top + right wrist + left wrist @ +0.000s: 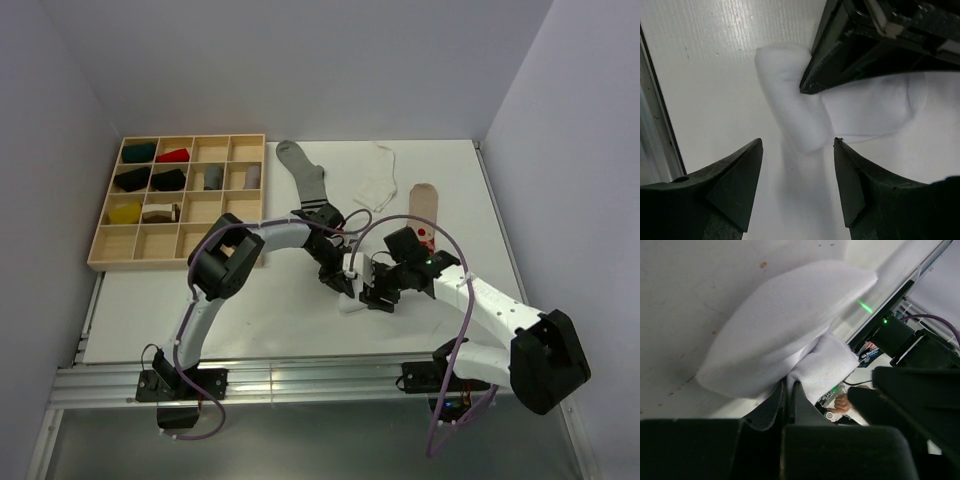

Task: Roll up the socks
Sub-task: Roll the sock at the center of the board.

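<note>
At centre of table (280,320): white sock (785,335), bunched in thick fold. Left gripper (789,390) pressed together on flap of its fabric, at sock edge. Right gripper (797,145) spread apart just above it, gripping nothing; fold sits just ahead of fingertips. Grey striped sock (303,178), second white sock (377,180) and beige sock (424,203) lie flat further back, held by neither gripper.

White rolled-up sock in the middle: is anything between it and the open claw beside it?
Nothing visible. The open right gripper frames the soft white rolled sock directly; the left gripper, shut on the sock, pinches its far side, out of the way.
</note>
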Tool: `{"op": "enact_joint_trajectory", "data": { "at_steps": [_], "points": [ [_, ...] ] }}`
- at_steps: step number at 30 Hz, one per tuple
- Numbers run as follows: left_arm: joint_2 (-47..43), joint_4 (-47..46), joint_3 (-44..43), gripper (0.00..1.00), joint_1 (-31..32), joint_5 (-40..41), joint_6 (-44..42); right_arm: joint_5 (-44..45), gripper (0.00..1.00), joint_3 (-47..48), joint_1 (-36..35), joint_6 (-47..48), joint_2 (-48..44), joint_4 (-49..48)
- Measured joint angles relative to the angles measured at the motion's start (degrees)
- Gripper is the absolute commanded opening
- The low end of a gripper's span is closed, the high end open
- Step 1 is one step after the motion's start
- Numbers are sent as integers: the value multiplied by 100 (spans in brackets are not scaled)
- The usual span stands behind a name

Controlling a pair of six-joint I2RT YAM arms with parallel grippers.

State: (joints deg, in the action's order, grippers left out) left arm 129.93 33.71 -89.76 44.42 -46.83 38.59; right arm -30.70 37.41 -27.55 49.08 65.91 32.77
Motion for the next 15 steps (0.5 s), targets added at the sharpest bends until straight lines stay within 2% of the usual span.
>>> {"op": "enact_joint_trajectory", "data": {
  "at_steps": [12,15],
  "points": [
    [107,225,-127,0,-55,-39,0,929,68,-256,-1241,-153,365,-883],
    [118,229,-127,0,-72,-72,2,1108,62,-297,-1344,-186,516,-1049]
  ]
}}
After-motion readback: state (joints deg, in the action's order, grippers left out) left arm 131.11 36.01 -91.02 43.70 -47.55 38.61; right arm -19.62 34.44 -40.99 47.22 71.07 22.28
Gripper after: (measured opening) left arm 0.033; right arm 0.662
